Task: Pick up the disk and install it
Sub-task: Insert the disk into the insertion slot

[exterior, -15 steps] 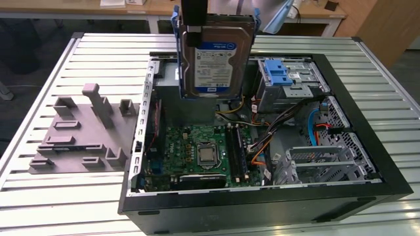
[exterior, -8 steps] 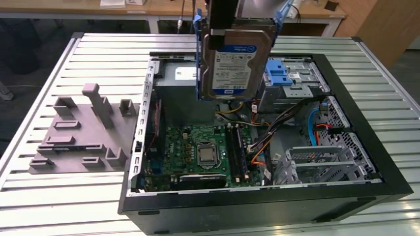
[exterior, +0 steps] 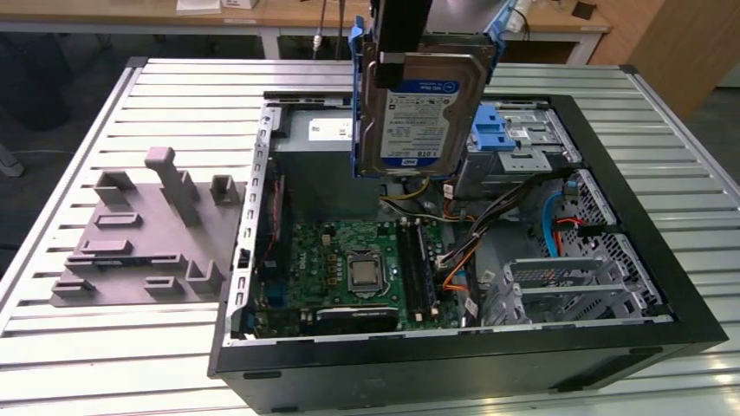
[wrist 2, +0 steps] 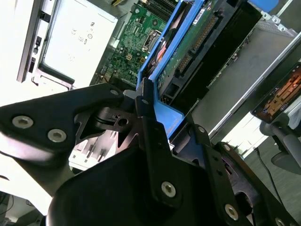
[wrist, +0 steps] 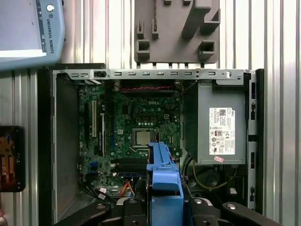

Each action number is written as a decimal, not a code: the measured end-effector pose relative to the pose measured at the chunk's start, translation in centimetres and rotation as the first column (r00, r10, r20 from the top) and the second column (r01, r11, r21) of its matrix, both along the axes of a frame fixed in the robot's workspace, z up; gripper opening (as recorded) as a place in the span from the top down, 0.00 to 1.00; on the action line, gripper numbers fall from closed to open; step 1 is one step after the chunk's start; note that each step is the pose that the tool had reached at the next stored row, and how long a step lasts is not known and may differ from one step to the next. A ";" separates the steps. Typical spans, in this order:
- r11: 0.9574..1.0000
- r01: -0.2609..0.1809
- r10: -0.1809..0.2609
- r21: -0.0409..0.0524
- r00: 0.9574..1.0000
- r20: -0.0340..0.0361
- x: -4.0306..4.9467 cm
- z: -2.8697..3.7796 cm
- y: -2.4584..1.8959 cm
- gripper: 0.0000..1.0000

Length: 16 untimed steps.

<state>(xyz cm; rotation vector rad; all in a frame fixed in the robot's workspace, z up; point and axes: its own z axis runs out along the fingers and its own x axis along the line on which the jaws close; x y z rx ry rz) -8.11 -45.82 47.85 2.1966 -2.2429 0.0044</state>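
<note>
Above the computer case [exterior: 647,338], the end effector [wrist 2: 157,110] clamps the disk [exterior: 393,152]: label [exterior: 422,108] in exterior view, connectors [wrist 2: 200,40] in second wrist view.

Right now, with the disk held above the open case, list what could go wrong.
1. The fingers seem to grip only the blue carrier of the disk; if it flexes, the disk may drop onto the motherboard.
2. Loose cables lie beside the drive bay and could snag it on the way in.

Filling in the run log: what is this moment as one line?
gripper: shut on disk | disk: held upright above open computer case | install: not done
</note>
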 end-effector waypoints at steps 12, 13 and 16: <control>1.000 0.000 0.000 0.000 1.000 0.000 0.01 -0.02 -0.44 0.64; 1.000 0.000 0.000 0.000 1.000 0.000 0.01 -0.03 -0.56 0.64; 1.000 0.000 0.000 0.000 1.000 0.000 0.01 -0.03 -0.96 0.64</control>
